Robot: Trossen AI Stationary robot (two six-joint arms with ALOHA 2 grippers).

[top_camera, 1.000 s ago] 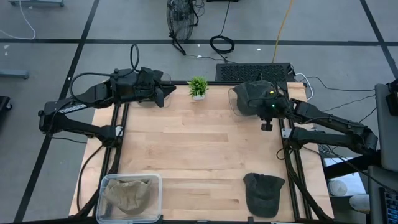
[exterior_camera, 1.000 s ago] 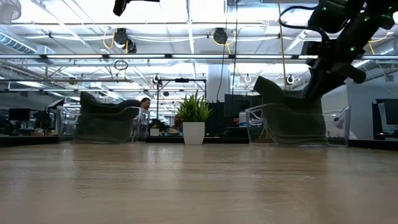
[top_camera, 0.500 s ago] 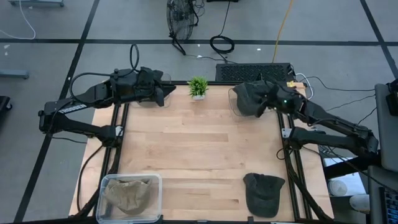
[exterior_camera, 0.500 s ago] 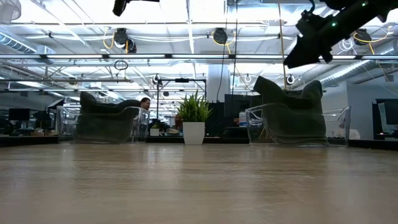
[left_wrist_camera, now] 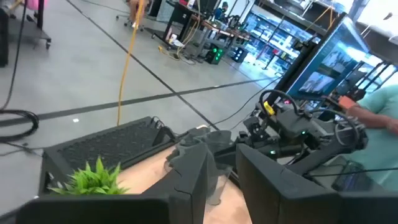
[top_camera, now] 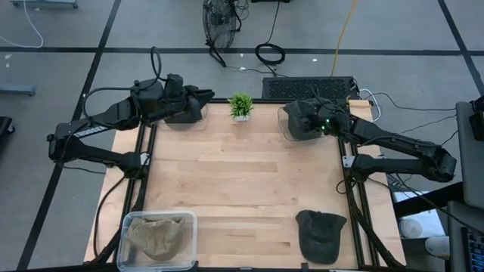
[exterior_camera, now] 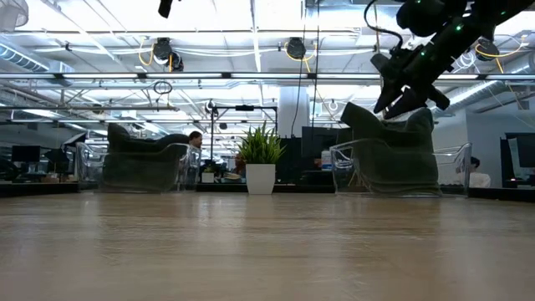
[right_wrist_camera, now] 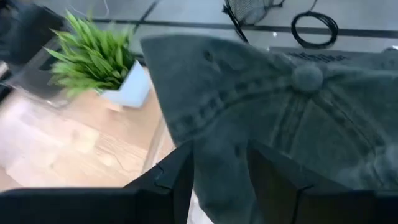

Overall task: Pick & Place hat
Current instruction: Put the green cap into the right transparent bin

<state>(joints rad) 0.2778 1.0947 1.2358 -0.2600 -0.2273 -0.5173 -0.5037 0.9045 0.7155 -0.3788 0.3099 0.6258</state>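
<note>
Hats in right bin: dark caps (top_camera: 302, 117) heaped in a clear bin (top_camera: 286, 130) at the upper right of the worktop (top_camera: 242, 181) in the high view; in the right wrist view the top cap's crown, button and seams fill the frame.
Right gripper: right gripper (top_camera: 316, 122) sits over that bin; in the low view it hangs just above the peak of the heap. Its fingers (right_wrist_camera: 173, 180) stand apart with cap fabric showing in the gap between them; they are parted and not clamped, and whether they touch the cloth I cannot tell.
Left gripper: left gripper (top_camera: 198, 97) is over a second clear bin (top_camera: 184, 121) at the upper left of the worktop; its fingers (left_wrist_camera: 189, 174) stand a little apart with nothing between them.
Loose cap: black cap (top_camera: 320, 236) lies flat at the lower right of the worktop, well apart from both grippers.
Tan hat: crumpled tan hat (top_camera: 156, 236) lies inside a clear container (top_camera: 127, 224) at the lower left.
Plant: small potted plant (top_camera: 241, 106) stands at the upper edge between the two upper bins.
</note>
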